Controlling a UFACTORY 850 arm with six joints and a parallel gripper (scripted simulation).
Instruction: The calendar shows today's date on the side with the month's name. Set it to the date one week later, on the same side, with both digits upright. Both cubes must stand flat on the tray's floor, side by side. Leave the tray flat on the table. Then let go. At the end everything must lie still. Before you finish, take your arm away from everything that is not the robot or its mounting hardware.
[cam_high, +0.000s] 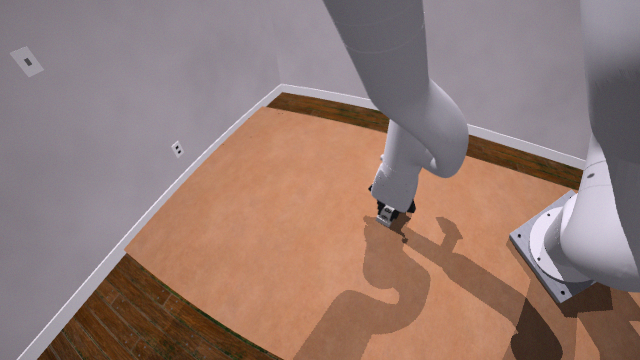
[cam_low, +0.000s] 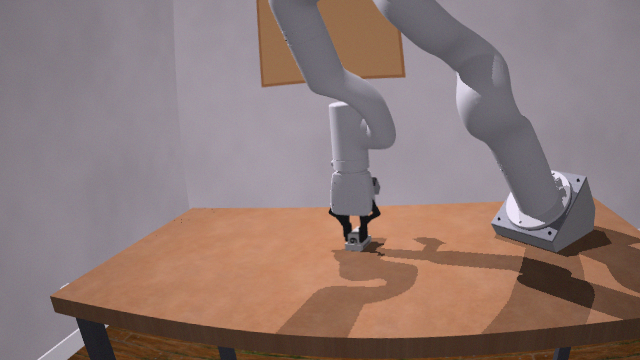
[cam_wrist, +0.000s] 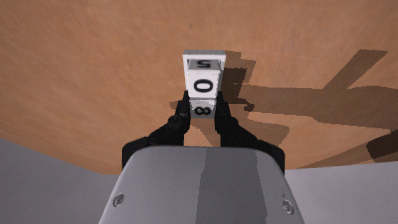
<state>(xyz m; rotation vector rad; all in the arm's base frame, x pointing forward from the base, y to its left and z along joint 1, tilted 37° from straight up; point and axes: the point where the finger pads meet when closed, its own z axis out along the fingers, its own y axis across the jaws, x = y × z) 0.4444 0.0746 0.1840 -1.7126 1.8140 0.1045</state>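
The brown table (cam_low: 210, 270) carries the grey calendar tray (cam_low: 356, 245) and the arm's base (cam_low: 575, 235).

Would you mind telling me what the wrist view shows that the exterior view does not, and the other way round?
Only the wrist view shows the digits on the held white number cube: a 0 on top, an 8 on the near face, and a 5 on the cube behind it in the small white tray. Only the exterior view shows the white arm's grey wedge-shaped base, the table's front edge and the brown wall panel. Both show the black-fingered gripper with jaws shut on the cube, and the orange-brown table top.
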